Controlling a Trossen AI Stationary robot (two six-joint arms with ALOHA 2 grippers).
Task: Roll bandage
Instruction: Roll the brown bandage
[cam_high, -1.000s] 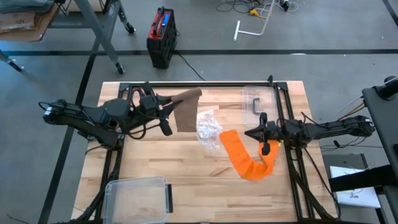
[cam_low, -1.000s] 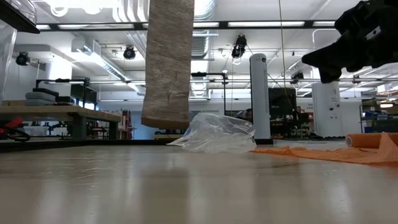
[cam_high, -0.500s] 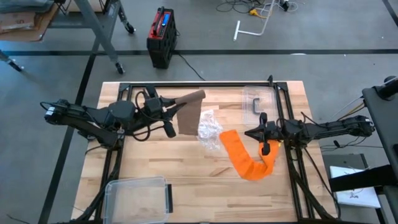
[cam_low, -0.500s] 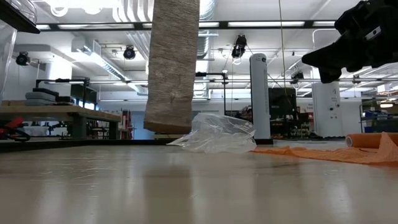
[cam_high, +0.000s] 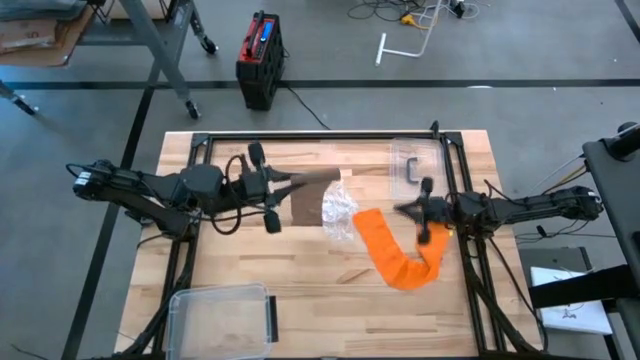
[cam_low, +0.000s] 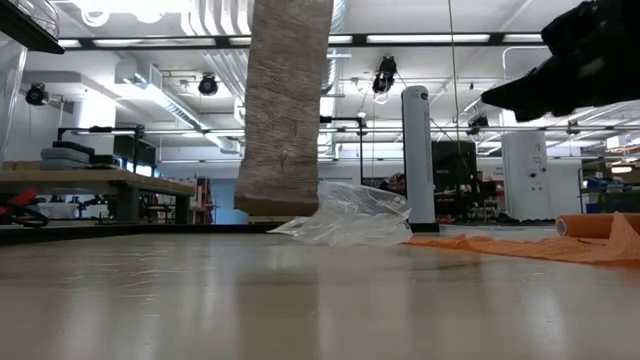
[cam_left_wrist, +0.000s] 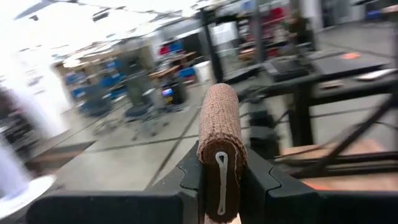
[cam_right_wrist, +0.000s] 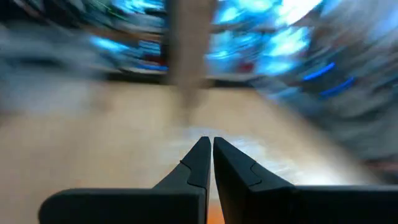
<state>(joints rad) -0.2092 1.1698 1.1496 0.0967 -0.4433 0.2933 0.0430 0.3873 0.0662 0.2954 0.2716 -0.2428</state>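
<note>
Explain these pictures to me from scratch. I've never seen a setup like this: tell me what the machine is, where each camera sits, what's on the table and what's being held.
This is a robot with two dark arms working at a wooden table.

One camera looks straight down, one sits at table height, and one rides on each arm's wrist.

The left claw is shut on a brown bandage, holding it up so it hangs down above the table, as the low view shows. The right claw is shut and empty, beside an orange bandage lying partly unrolled.

Also on the table are a crumpled clear plastic wrapper and two clear containers: one at the near edge, one at the far side.
</note>
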